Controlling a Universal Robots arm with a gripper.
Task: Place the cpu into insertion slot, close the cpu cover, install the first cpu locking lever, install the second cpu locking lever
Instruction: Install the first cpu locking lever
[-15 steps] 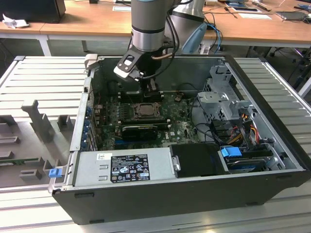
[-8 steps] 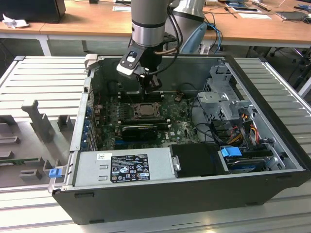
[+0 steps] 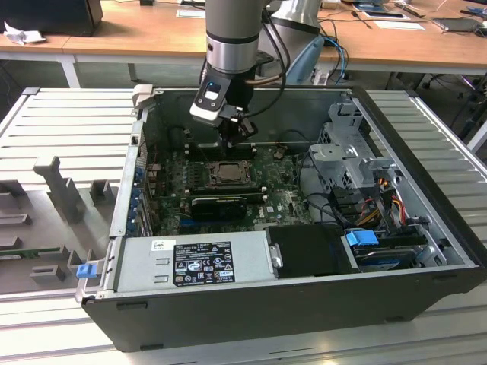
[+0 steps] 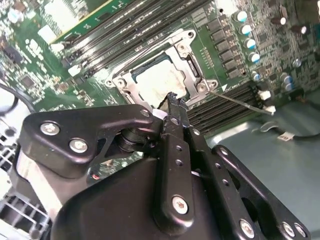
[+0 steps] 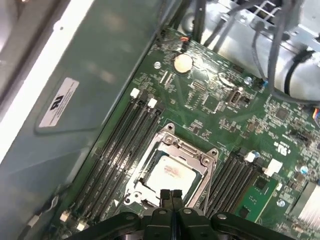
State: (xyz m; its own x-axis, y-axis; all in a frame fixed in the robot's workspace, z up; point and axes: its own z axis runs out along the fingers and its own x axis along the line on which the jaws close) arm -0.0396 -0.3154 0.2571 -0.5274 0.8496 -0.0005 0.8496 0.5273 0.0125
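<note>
cpu (image 5: 172, 172): lying flat, cover (image 5: 190, 146) framing its edges.
My gripper (image 5: 171, 193): fingers pressed together, tip over the cover's rim.

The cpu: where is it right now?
In the first wrist view the cpu lies in the insertion slot on the green motherboard, between two banks of black memory slots, close to the gripper.

I see the black fingers (image 4: 175, 116) tip-down at the edge of the cpu cover (image 4: 131, 86) (frame lying flat), the pale cpu (image 4: 161, 79) showing through its window, a thin lever (image 4: 240, 103) jutting aside.
</note>
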